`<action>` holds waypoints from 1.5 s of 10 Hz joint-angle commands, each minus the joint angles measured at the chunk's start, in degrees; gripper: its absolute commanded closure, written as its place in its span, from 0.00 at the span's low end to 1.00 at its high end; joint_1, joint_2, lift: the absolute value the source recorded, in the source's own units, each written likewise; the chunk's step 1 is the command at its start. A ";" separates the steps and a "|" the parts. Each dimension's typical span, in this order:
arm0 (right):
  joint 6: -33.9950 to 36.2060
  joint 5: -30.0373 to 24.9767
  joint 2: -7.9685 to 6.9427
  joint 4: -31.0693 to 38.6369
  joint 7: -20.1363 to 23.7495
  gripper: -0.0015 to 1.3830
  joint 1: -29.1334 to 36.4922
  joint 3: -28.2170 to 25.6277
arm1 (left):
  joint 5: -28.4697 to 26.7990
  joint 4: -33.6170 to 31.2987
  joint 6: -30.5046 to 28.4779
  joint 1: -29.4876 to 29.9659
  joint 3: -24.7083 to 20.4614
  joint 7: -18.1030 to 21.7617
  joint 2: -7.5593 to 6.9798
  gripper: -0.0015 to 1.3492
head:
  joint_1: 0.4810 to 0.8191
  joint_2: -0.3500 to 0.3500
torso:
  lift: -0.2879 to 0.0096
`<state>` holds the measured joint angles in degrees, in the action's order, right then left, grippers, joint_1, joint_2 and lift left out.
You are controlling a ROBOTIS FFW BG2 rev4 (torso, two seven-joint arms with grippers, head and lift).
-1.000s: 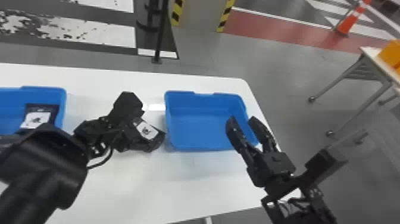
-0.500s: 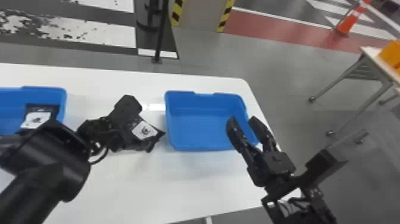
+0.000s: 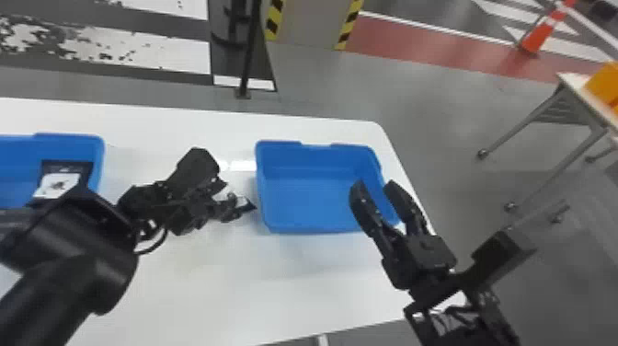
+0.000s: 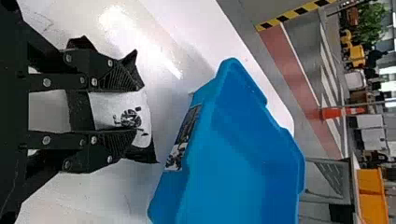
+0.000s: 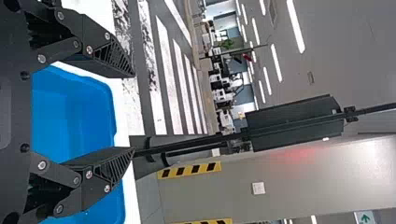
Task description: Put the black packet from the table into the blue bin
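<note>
Holding the black packet (image 4: 122, 113) tight in the jaws of the left gripper (image 3: 233, 204), over the surface (image 3: 257, 285), just left of the blue bin (image 3: 317, 198). Holding the right gripper (image 3: 374, 187) near the surface's right edge, with jaws spread wide above the bin.

Bin (image 3: 317, 202) on table (image 3: 207, 294), right; second bin (image 3: 18, 152) left, another packet (image 3: 60, 183) inside; cone (image 3: 541, 37) behind table, right.

Rounded black arm (image 3: 87, 276), looped cable (image 3: 157, 244), silver screws (image 4: 46, 82).
</note>
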<state>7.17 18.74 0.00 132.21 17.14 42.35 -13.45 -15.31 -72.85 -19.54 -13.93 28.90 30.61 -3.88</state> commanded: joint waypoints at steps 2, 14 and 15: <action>0.00 0.00 -0.05 -0.09 0.00 0.37 -0.03 0.08 | -1.37 -0.07 6.32 0.00 -1.13 1.03 -0.16 0.90 | 0.63 0.00 | 0.60; 0.00 0.57 -0.05 1.32 0.00 0.37 0.96 -0.15 | -4.80 -33.53 6.32 23.77 -39.64 6.74 -4.29 0.89 | 0.63 0.46 | 0.60; 0.00 0.57 -0.05 1.32 0.00 0.37 0.82 -0.04 | -4.46 -35.36 4.63 25.73 -41.47 6.74 -3.68 0.85 | 0.63 0.49 | 0.60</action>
<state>7.17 19.31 0.00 133.52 17.14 43.32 -13.51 -19.94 -107.14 -13.79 10.65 -11.50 37.35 -7.93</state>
